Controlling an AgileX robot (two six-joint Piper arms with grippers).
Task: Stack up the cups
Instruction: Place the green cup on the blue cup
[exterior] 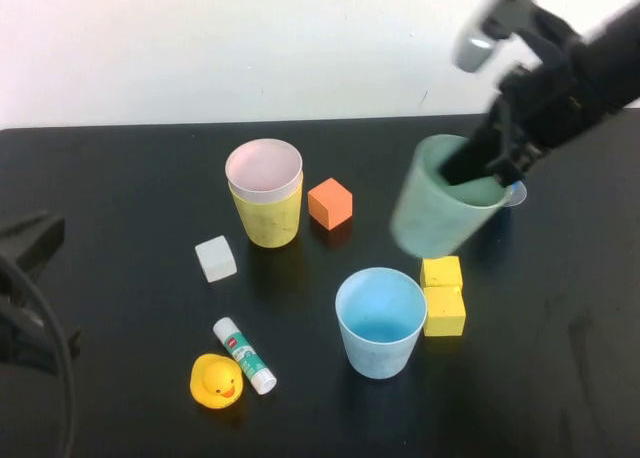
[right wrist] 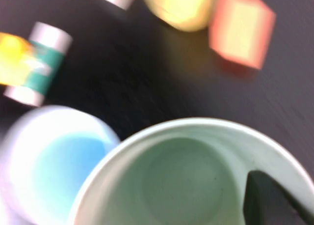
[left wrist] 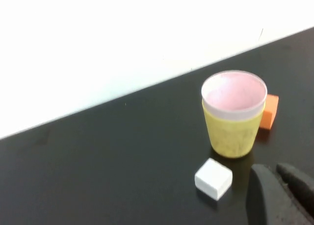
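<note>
Green cup (exterior: 440, 203), light stiff plastic, hangs tilted over the bench, right hand (exterior: 492, 168) pinching its rim; left hand (exterior: 25, 253) parked far left, grip unclear.

Legible text/labels: none confirmed.
Only printed item = glue stick (exterior: 244, 354), lying on the table (exterior: 120, 178) betw. rubber duck (exterior: 216, 381) and light blue cup (exterior: 380, 321); label is green/white w/ a small red patch nr the cap end, characters too small to read in high view, and smeared in R wrist view (right wrist: 37, 63). Cups, blocks, duck: no markings visible. Rig line asks for gripper positions: right gripper (exterior: 495, 168) raised over table's right side, fingers clamped on rim of pale green cup (exterior: 440, 198); left gripper (left wrist: 279, 195) raised at table's left edge, fingers close together.
</note>
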